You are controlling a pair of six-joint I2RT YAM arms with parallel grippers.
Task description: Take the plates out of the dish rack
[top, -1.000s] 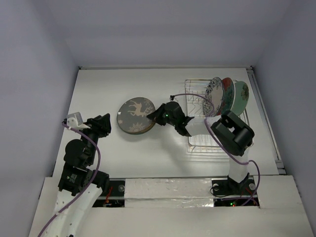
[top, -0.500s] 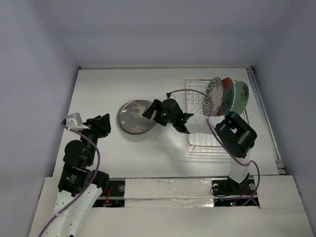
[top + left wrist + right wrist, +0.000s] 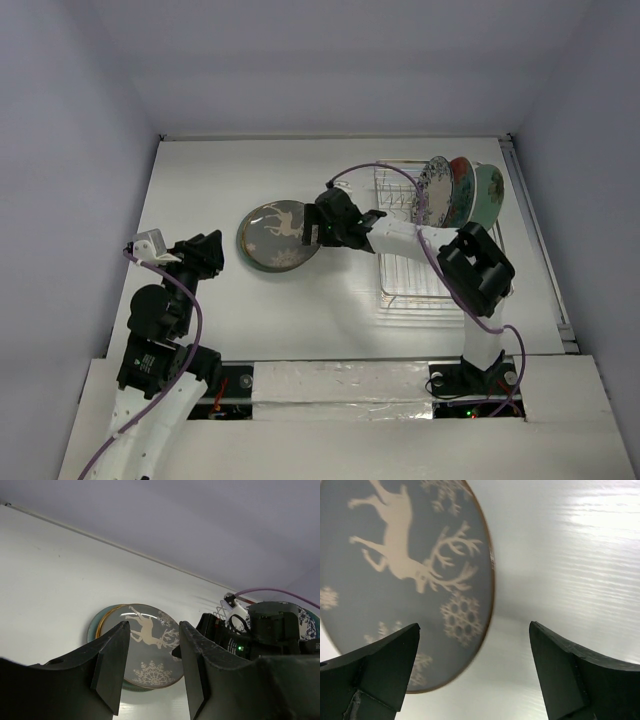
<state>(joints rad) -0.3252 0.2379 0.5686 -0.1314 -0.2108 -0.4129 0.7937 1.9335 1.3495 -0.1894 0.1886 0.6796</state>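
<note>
The dark plate with the white deer lies flat on top of a small stack of plates on the table, left of the dish rack. My right gripper hovers at that plate's right rim, open wide. In the right wrist view the deer plate lies below the right gripper, untouched. Three plates stand upright at the rack's far end: blue-white floral, red and mint green. My left gripper waits open and empty, left of the stack. Its wrist view shows the deer plate beyond the left gripper.
A teal plate rim shows under the deer plate. The right arm's forearm and its purple cable cross over the rack's near, plate-free slots. White walls close in the table at the back and both sides.
The right gripper opened and let go of the deer plate, which settled from tilted to flat on the stack. The right wrist shifted slightly toward the far side. The left arm stayed still.
</note>
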